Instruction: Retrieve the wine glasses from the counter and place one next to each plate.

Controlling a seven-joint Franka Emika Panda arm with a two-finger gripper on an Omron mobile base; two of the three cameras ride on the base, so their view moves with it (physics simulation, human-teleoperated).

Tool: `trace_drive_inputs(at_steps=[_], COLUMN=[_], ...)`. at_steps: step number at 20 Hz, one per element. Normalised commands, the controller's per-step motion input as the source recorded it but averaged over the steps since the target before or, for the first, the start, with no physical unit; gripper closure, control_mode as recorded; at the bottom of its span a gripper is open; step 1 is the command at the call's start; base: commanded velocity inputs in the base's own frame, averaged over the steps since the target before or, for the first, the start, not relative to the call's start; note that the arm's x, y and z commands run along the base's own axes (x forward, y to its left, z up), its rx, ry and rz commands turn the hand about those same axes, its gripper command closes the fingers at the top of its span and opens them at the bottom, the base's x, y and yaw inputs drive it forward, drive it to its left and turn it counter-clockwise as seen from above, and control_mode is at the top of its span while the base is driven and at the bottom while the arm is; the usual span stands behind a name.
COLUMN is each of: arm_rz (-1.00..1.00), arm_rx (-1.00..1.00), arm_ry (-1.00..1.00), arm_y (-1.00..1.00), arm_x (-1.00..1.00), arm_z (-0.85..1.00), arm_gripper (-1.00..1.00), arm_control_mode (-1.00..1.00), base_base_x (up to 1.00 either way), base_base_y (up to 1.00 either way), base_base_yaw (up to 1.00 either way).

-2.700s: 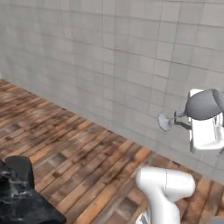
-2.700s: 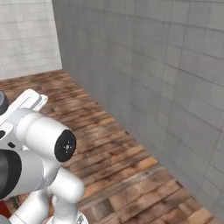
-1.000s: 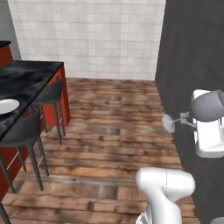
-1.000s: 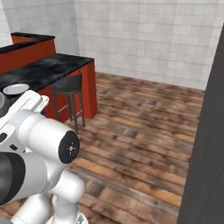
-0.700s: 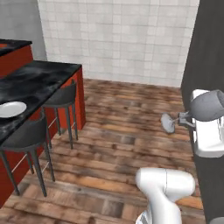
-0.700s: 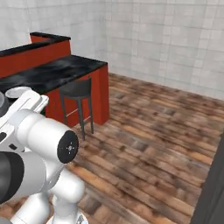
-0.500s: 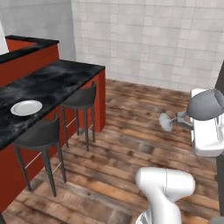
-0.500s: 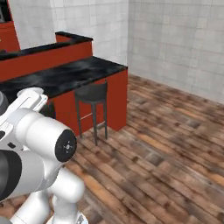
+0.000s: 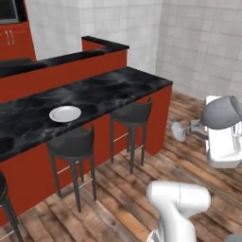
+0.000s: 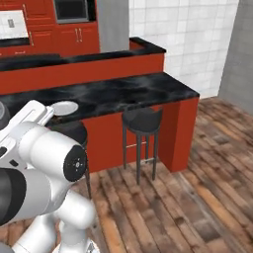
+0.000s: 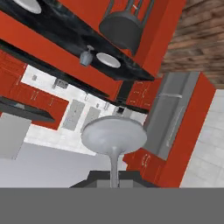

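Jaws closed on wine glass point(image 9: 208, 120) stem — glass lies sideways, foot toward the bar, bowl toward the hand, held above the floor. Hand view adds a second glass point(image 11: 86, 55) beside a plate point(image 11: 108, 60) on the bar point(image 9: 108, 90).

Arm raised from base, elbow bent, wrist out to right side. Gripper point(image 9: 204, 133) turned sideways, jaws clamped tight on stem of wine glass point(image 9: 210, 117), held horiz.
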Motion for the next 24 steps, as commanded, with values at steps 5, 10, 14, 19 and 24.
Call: trace_drive_inputs(at_steps=[5, 10, 14, 19, 24], arm_rz=[0.0, 0.0, 0.0, 0.0, 0.0], arm_rx=[0.0, 0.0, 0.0, 0.0, 0.0], arm_ry=[0.0, 0.0, 0.0, 0.0, 0.0], arm_y=[0.0, 0.0, 0.0, 0.0, 0.0], arm_x=[0.0, 0.0, 0.0, 0.0, 0.0], arm_z=[0.0, 0.0, 0.0, 0.0, 0.0], arm_gripper=[1.0, 1.0, 1.0, 1.0, 1.0], arm_control_mode=[1.0, 1.0, 1.0, 1.0, 1.0], base_base_x=[0.36, 0.92, 1.0, 1.0, 1.0], base_base_y=[-1.0, -0.45, -0.34, -0.08, -0.22], base_base_yaw=[0.41, 0.42, 0.5, 0.41, 0.31])
